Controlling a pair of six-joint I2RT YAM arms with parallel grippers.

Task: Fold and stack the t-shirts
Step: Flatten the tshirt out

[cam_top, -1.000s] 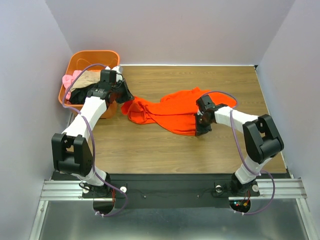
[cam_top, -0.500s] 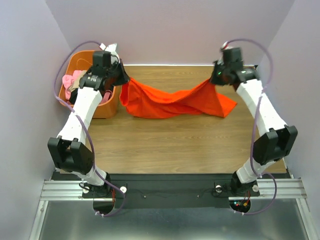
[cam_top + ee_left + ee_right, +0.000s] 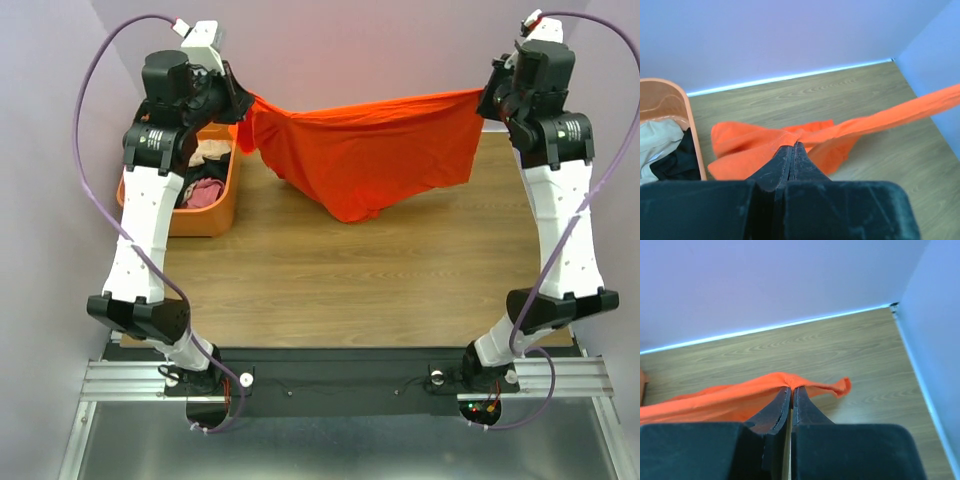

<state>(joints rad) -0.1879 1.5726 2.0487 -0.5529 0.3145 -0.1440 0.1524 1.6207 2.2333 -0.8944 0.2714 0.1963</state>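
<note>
The orange-red t-shirt [image 3: 365, 150] hangs in the air, stretched between both raised arms above the back of the wooden table. My left gripper [image 3: 243, 106] is shut on its left edge, seen in the left wrist view [image 3: 792, 144] with the cloth [image 3: 755, 145] bunched at the tips. My right gripper [image 3: 484, 97] is shut on its right edge, seen in the right wrist view [image 3: 791, 387] with the cloth [image 3: 715, 402] trailing left. Other shirts, tan, pink and black [image 3: 205, 175], lie in the tub.
An orange plastic tub [image 3: 200, 218] stands at the back left of the table, also in the left wrist view [image 3: 675, 95]. Lilac walls close the back and both sides. The wooden table [image 3: 350, 280] lies below the hanging shirt.
Both arms have risen high and spread apart, lifting the orange-red shirt off the table. It went from lying crumpled to hanging stretched between the grippers.
</note>
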